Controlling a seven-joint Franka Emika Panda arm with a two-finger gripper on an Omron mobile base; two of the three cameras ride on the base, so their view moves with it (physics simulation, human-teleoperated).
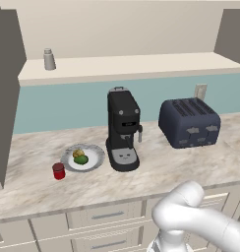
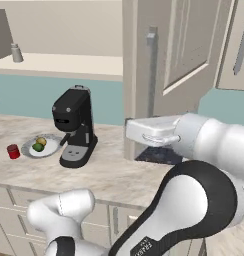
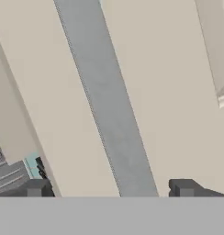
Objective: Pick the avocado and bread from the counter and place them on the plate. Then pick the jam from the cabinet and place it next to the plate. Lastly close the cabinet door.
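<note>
The white plate (image 1: pixel 95 158) lies on the beige counter (image 1: pixel 166 167) left of the coffee machine. On it rest the golden-brown bread (image 1: pixel 78 153) and the green avocado (image 1: pixel 82 160). The red jam (image 1: pixel 58 171) stands on the counter just left of the plate, close to its rim. The cabinet (image 1: pixel 132 66) is open, and its door (image 2: pixel 181 45) swings out over the counter. My gripper (image 3: pixel 111 188) is open up against the door face. Its fingertips (image 3: pixel 38 187) straddle the door's silver bar handle (image 3: pixel 107 101) without touching it.
A black coffee machine (image 1: pixel 123 129) stands mid-counter, with a dark blue toaster (image 1: pixel 189 122) to its right. A grey-white shaker (image 1: pixel 49 59) sits on the cabinet shelf at the left. Pale drawers (image 1: pixel 107 215) run under the counter.
</note>
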